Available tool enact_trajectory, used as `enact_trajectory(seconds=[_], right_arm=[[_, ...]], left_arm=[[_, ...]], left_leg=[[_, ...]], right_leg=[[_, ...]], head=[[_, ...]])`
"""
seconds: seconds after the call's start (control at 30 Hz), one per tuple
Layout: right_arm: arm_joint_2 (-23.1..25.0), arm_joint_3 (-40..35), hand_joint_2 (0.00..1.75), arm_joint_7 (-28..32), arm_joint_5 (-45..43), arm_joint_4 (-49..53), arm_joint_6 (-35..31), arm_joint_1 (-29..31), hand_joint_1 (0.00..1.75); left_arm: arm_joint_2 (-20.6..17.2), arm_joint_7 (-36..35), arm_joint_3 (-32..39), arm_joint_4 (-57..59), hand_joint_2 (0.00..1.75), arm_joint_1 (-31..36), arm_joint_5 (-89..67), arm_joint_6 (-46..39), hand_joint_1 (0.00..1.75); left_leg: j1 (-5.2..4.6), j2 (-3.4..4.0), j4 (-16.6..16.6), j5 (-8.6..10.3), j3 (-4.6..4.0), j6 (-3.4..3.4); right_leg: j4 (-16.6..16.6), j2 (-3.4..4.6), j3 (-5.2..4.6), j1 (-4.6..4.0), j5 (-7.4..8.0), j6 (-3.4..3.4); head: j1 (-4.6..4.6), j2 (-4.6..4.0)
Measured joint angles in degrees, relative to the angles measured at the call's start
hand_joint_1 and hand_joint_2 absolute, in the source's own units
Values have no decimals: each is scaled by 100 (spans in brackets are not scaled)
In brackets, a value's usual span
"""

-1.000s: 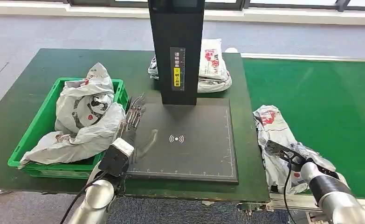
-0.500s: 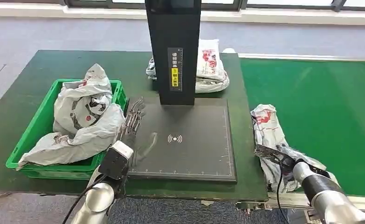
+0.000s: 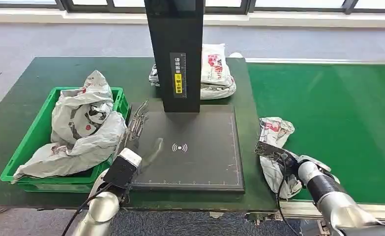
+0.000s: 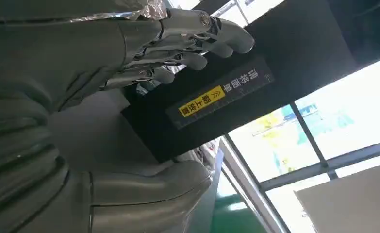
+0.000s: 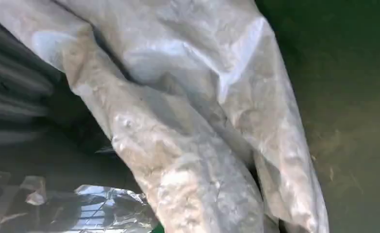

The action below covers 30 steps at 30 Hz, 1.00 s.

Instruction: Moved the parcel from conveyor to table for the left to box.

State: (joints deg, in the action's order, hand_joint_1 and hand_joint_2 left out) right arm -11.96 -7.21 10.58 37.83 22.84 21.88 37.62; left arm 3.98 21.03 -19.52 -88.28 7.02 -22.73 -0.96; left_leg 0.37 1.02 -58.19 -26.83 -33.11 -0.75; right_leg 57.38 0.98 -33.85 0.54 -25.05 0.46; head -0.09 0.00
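At the far left we see a green crate [image 3: 20,150] resting on the dark green surface [image 3: 33,83], heaped with crumpled grey parcels [image 3: 79,130]. Just beside its right wall our left robot hand [image 3: 137,120] hovers over the edge of the black scanner pad [image 3: 190,147], fingers [image 4: 197,43] spread apart and holding nothing. Behind the pad rises the black scanner column [image 3: 175,54], with a pile of white bags [image 3: 212,73] on the surface behind it. Further right, the parcel [image 3: 276,147], a crumpled grey-white bag with red print, lies on the green conveyor [image 3: 338,113], right at its edge nearest the surface. Our right robot hand [image 3: 279,156] has its fingers closed on the bag's near part, and the wrist view shows the wrinkled plastic pressed close against it.
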Motion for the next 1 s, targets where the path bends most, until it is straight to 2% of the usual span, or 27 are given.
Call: enact_trajectory(seconds=[0.2,0.4,0.63,0.7,0.77,1.0], right_arm=[[-61,13,175,290,-1104,-13,41,-133,175],[-85,347,175,721,-2485,-11,141,-441,175],[99,1126,175,946,-5446,536,802,-827,175],[166,1167,175,944,-6279,976,774,-905,175],[214,1167,175,887,-6750,1437,719,-987,175],[302,1169,175,920,-7224,2407,706,-1140,175]], left_arm=[[-57,124,131,-35,175,-84,-109,-41,0],[-72,258,159,-61,175,-251,-179,-109,0],[-74,367,229,61,175,-131,-175,-149,0],[-70,369,234,105,175,-100,-175,-157,0],[-57,369,236,129,175,-106,-177,-160,0],[-33,352,267,140,175,-113,-199,-171,0]], left_leg=[[21,27,9,-22,2,-35],[27,55,37,-26,-2,-41],[27,77,72,-20,9,-47],[28,46,79,4,53,-83],[28,-10,82,20,42,-106],[9,-76,76,35,26,-95]], right_leg=[[9,30,-19,-19,-16,-35],[16,60,-56,-24,-26,-55],[23,88,-81,-24,-31,-91],[28,47,-83,-24,-35,-96],[31,-4,-82,-24,-36,-99],[31,-75,-65,-9,-38,-95]], head=[[-2,0],[0,0],[-4,0],[-4,0],[-4,0],[-4,0]])
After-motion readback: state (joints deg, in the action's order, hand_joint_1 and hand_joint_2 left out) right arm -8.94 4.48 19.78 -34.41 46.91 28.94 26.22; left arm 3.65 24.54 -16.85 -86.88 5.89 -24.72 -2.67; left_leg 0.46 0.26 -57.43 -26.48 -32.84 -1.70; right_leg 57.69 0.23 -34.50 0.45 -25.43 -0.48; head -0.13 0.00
